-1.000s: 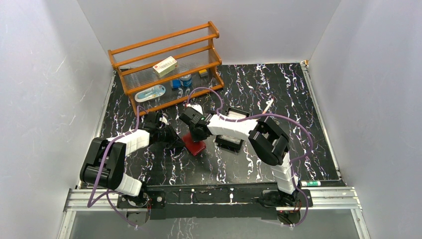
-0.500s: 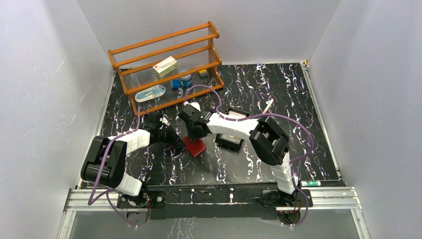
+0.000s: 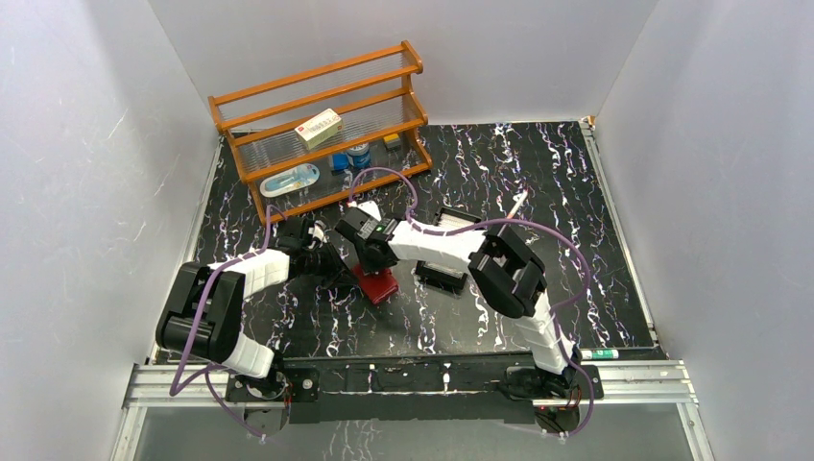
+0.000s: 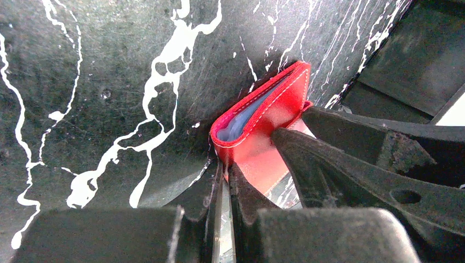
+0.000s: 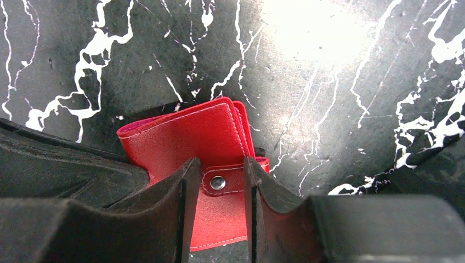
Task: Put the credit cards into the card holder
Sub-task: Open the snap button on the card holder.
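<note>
Card holder [image 4: 263, 115], red, pinched by left gripper [image 4: 224, 170]

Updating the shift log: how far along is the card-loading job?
Done: nothing yet; no card shows in the small red leather-look folding wallet. In hand: left pincer is shut on its edge, right pincer stands open astride the snap tab. Left: open it, fetch the cards (not clearly seen), slot them in.

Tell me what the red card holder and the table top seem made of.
The card holder: probably leather or faux leather, smooth with soft sheen, pale stitching along its edges, metal-looking snap. The table top: glossy black with white veins and strong glare; real stone or printed sheet, unclear.
</note>
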`<action>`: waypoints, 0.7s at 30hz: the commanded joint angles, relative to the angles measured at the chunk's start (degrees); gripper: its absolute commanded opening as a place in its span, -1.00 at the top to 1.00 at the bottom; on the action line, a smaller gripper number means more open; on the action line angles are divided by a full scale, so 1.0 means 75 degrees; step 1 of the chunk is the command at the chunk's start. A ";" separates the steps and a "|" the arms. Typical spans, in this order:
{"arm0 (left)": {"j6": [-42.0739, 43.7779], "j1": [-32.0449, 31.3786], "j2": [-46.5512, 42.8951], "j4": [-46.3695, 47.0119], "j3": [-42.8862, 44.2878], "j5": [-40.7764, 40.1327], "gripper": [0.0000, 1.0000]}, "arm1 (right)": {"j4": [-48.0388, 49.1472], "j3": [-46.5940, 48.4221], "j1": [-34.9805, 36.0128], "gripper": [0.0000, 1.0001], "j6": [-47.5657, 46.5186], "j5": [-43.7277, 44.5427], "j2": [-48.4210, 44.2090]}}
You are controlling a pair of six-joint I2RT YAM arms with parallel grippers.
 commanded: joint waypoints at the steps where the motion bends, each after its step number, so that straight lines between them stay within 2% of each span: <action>1: 0.0170 -0.0038 -0.0034 -0.0446 0.0157 0.0090 1.00 | -0.0970 0.0033 0.0095 0.28 0.0049 0.0799 0.0344; 4: 0.0254 -0.0039 -0.0032 -0.0644 0.0219 -0.0087 1.00 | -0.0961 -0.0144 0.0091 0.60 0.0083 0.1051 0.0130; 9: 0.0305 -0.0034 -0.0058 -0.0865 0.0306 -0.0341 1.00 | -0.0912 -0.0335 0.0083 1.00 0.0087 0.1299 -0.0222; 21: 0.0409 0.0010 0.0238 -0.1253 0.0586 -0.0666 1.00 | -0.0117 -0.1194 -0.0063 1.00 0.0106 0.0984 -0.1554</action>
